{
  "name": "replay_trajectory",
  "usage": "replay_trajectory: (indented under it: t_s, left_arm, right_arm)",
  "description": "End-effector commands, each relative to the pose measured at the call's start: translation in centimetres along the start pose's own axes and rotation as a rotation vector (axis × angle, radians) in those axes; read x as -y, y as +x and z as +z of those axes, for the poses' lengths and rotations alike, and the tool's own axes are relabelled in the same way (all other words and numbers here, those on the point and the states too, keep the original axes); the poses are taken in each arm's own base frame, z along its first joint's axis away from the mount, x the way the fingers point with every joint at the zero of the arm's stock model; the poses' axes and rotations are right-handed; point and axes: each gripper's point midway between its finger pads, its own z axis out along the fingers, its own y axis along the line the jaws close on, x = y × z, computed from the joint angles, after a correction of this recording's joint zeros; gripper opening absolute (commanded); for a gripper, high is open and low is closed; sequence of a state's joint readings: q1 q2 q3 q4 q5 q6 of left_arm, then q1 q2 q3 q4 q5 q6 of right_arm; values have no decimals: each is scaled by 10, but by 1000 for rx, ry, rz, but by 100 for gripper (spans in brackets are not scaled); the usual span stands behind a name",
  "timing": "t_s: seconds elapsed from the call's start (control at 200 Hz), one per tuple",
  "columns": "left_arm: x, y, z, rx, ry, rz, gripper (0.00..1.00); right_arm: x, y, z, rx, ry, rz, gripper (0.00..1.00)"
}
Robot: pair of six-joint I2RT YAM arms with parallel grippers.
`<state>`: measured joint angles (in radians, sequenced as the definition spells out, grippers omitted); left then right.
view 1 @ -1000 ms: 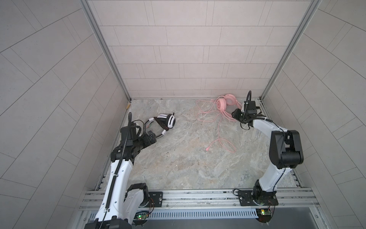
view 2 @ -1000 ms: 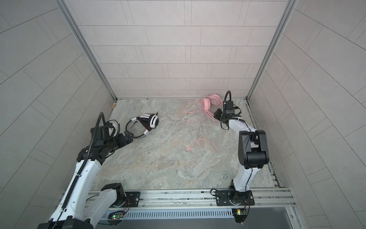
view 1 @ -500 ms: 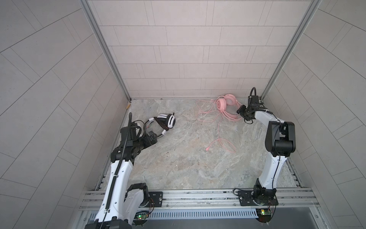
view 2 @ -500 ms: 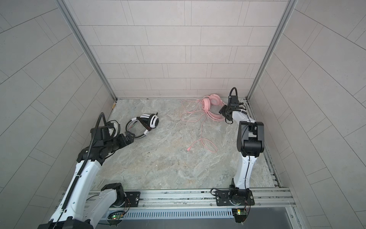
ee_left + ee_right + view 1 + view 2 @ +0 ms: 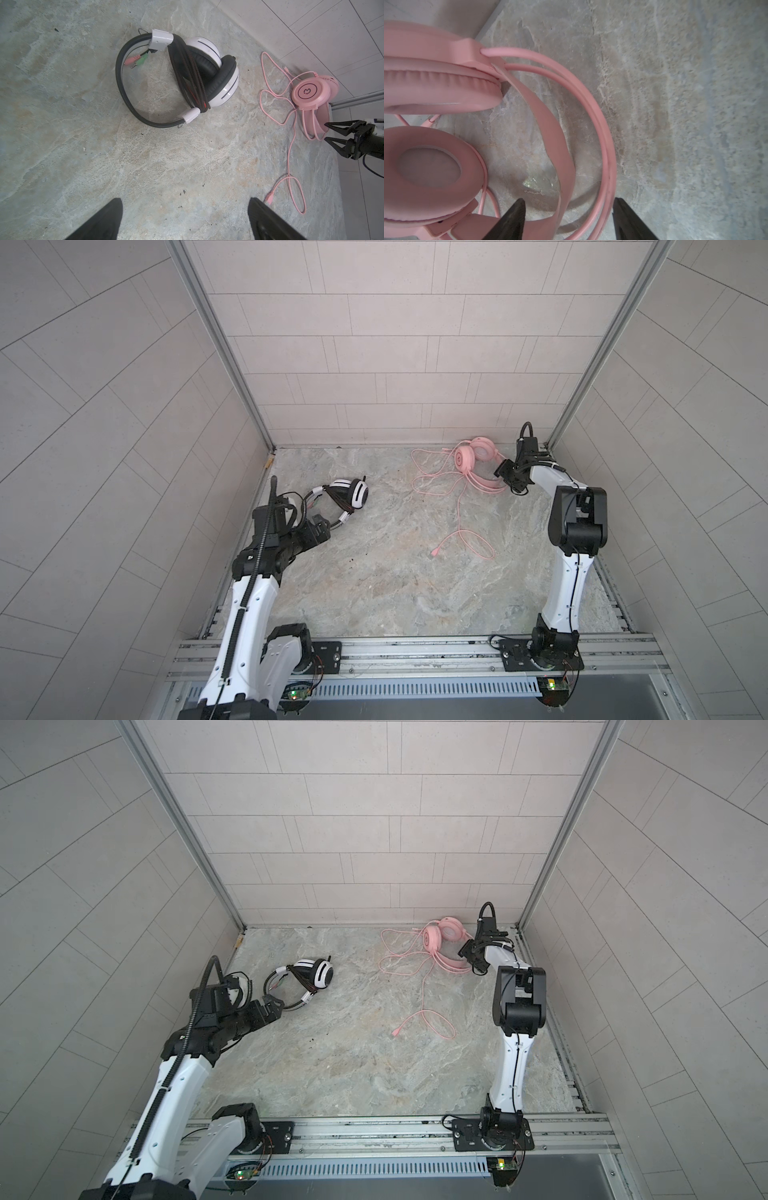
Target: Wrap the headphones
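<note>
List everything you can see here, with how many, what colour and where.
white-and-black headset: one, black cable wound round it, left side of the table, near the left hand.
pink headset: one, far right corner.
pink cable: one, loose, trailing from the pink headset toward the middle.
table: one, grey marble-look.
left hand: black, open, empty.
right hand: black, open astride the pink headband, not clamping it.

Both top views are evenly and softly lit, with only faint shadows cast; wall seams (image 5: 124, 377) stay straight right out to the edges. In the right wrist view, the pink headset (image 5: 446, 87) is rendered soft, and a small glare patch is seen on the marble tabletop (image 5: 675, 104) just ahead of the right gripper (image 5: 566, 220).
</note>
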<state>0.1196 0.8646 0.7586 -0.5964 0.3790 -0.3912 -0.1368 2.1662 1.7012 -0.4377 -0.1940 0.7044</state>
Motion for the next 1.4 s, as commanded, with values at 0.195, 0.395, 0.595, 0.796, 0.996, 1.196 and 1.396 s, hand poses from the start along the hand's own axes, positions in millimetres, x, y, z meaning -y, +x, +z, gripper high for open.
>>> replay_trajectory:
  t_s: [0.195, 0.395, 0.595, 0.796, 0.996, 1.196, 1.396]
  left_arm:
    - [0, 4, 2, -11, 6, 11, 100]
    - [1, 4, 2, -12, 13, 12, 100]
    - [1, 5, 2, -12, 16, 10, 100]
    - [1, 5, 2, -11, 12, 12, 100]
    - [1, 5, 4, -18, 13, 6, 100]
    - [0, 5, 3, -17, 12, 7, 100]
    - [3, 2, -2, 9, 19, 16, 100]
  right_arm:
    - [19, 15, 23, -63, 73, 15, 68]
    - [28, 20, 25, -83, 82, 21, 68]
    - [22, 18, 38, -93, 54, 24, 58]
    - [20, 17, 41, -90, 48, -8, 24]
    - [-1, -3, 0, -3, -9, -85, 14]
    - [-53, -11, -66, 90, -104, -248, 13]
    - [-123, 23, -141, 166, -184, -579, 13]
